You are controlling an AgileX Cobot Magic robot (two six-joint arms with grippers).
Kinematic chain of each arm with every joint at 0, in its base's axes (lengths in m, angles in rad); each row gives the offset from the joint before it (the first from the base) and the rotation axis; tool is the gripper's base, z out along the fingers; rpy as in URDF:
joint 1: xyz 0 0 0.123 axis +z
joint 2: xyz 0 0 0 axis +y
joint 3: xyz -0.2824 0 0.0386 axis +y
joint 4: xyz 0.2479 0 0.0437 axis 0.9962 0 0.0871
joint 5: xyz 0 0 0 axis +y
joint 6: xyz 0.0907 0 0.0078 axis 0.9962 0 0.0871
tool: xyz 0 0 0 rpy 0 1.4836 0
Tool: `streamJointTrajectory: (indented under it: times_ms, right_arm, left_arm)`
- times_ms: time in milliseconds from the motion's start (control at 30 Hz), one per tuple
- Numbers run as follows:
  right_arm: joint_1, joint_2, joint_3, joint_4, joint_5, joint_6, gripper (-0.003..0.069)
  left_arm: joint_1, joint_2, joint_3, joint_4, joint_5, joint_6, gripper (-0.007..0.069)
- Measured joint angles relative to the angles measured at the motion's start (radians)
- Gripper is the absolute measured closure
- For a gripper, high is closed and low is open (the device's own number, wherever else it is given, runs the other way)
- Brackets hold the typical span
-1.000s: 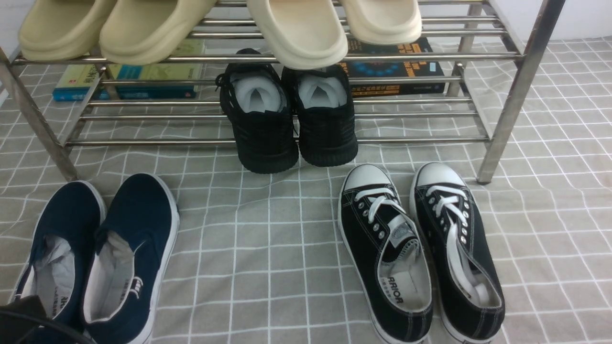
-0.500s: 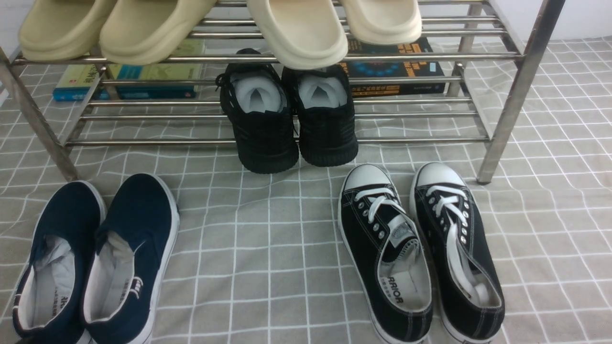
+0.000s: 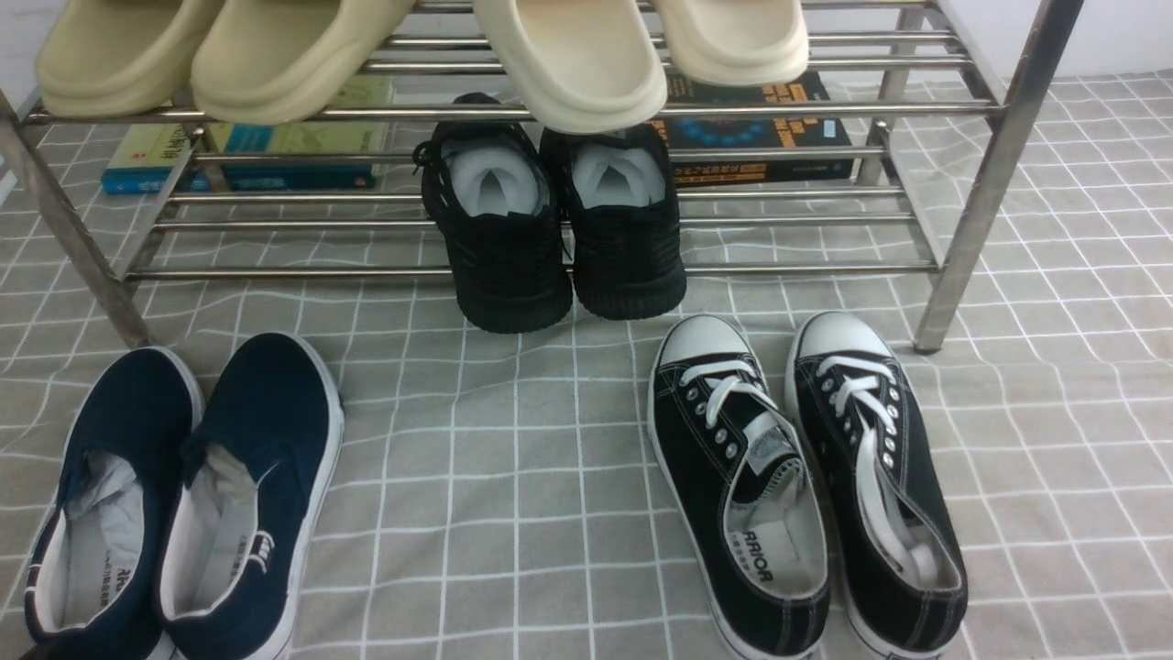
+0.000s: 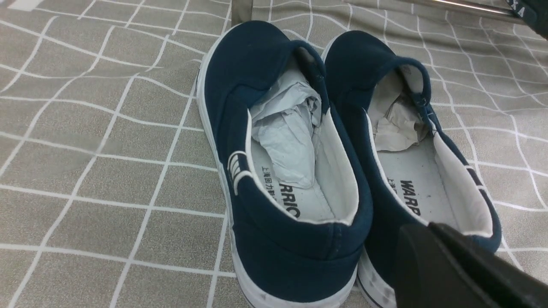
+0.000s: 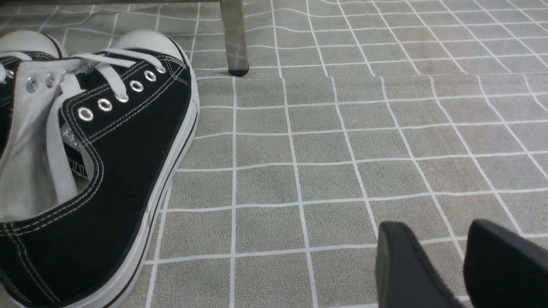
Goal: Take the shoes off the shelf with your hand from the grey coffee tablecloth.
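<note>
The navy blue slip-on shoes (image 3: 183, 486) stand side by side on the grey tablecloth (image 3: 513, 458) at the front left, in front of the steel shelf (image 3: 825, 268) and off it. In the left wrist view the shoes (image 4: 291, 141) show paper stuffing and white lining. My left gripper (image 4: 428, 229) is just behind the heel of one shoe, with its fingers pressed together and empty. My right gripper (image 5: 436, 231) hangs open and empty over bare cloth. Neither gripper shows clearly in the front view.
Black lace-up sneakers (image 3: 797, 477) lie on the cloth at the front right, beside my right gripper (image 5: 107, 162). All-black knit sneakers (image 3: 559, 229) sit on the lower tier. Beige slippers (image 3: 568, 55) sit on the upper tier. Books (image 3: 275, 147) lie behind. A shelf leg (image 5: 233, 38) stands near.
The black left gripper and its cable, seen at the front view's bottom left corner a second ago, have drawn back out of that view. The shoes have not moved.
</note>
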Motion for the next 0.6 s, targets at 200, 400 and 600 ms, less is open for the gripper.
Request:
streamJointTrajectory:
  times_ms: [200,400,600]
  right_arm:
    - [0.000,0.000,0.000,0.000,0.000,0.000,0.0420]
    - [0.000,0.000,0.000,0.000,0.000,0.000,0.0420]
    - [0.000,0.000,0.000,0.000,0.000,0.000,0.0420]
  left_arm:
    - [0.000,0.000,0.000,0.000,0.000,-0.001,0.0588]
    - [0.000,0.000,0.000,0.000,0.000,-0.001,0.0581]
    - [0.000,0.000,0.000,0.000,0.000,-0.003,0.0575]
